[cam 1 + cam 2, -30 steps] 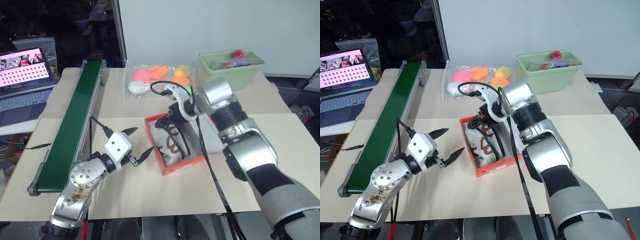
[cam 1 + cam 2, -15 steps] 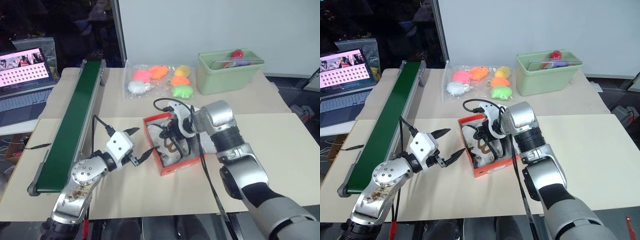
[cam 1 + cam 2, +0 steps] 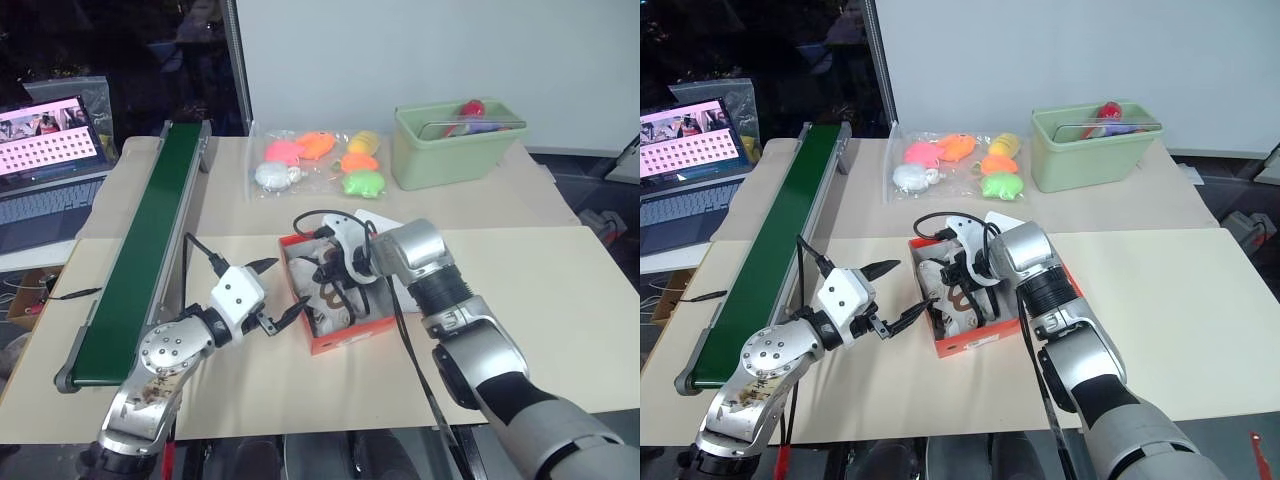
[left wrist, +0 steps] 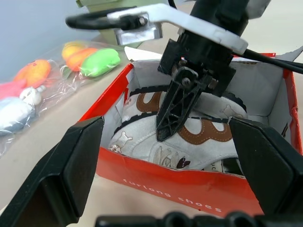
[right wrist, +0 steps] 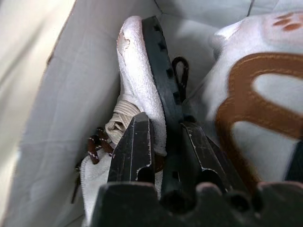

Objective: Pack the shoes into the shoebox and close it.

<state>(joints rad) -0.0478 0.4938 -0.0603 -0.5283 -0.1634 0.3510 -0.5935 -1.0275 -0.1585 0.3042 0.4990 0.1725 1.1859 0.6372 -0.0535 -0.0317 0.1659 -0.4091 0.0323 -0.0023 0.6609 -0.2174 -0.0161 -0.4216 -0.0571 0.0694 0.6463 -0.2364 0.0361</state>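
Right wrist view: hand (image 5: 163,142) hides shoe (image 5: 142,94) heel.

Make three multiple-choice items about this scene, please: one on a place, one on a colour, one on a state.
1. Where do the shoes lie?
A. on the green belt
B. inside the shoebox
C. in the pale green bin

2. What colour is the outside of the shoebox?
A. orange-red
B. blue
C. black

3. How is the left claw?
A. shut on a shoe
B. shut on a toy
C. open, holding nothing

Answers:
1 B: the left wrist view shows both shoes between the box's white inner walls.
2 A: its front wall is orange-red in the head views.
3 C: its fingers stand wide apart beside the box, while the right claw is shut on the edge of a shoe inside it.
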